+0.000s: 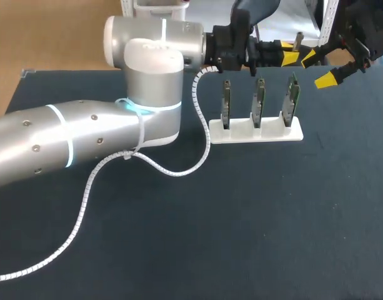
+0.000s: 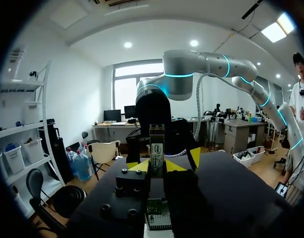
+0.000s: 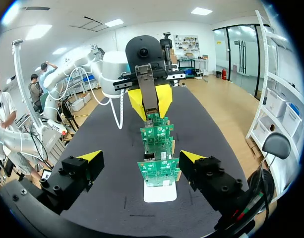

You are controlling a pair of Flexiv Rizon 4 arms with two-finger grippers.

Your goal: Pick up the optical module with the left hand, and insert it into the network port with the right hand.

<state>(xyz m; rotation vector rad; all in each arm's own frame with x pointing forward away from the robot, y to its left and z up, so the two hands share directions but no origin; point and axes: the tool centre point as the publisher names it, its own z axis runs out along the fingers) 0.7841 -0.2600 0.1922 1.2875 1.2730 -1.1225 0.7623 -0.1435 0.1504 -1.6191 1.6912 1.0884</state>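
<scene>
The left claw (image 1: 298, 57) is clenched on the optical module (image 2: 156, 148) near the worktop's (image 1: 241, 219) far edge, beyond the white board rack (image 1: 257, 132), while the right claw (image 3: 141, 157) hangs released near the far right corner.

Table top (image 1: 241, 219): dark cloth-like mat, matt, fine nap.
Left arm (image 1: 85, 134): silver shell, smooth satin sheen, looks like metal; joint cap (image 1: 155, 57) white, smooth, faint gloss.
Cable wrap (image 1: 85, 200): white plastic spiral, ribbed.
Stand (image 1: 257, 132): white plastic, matt.
Circuit boards (image 1: 258, 103): green laminate, slight gloss, small metal parts.
Optical module (image 3: 148, 94): grey metal casing, dull sheen.
Left gripper (image 1: 299, 56), right gripper (image 3: 142, 156): bodies black, matt; tips yellow, matt, material unclear.
</scene>
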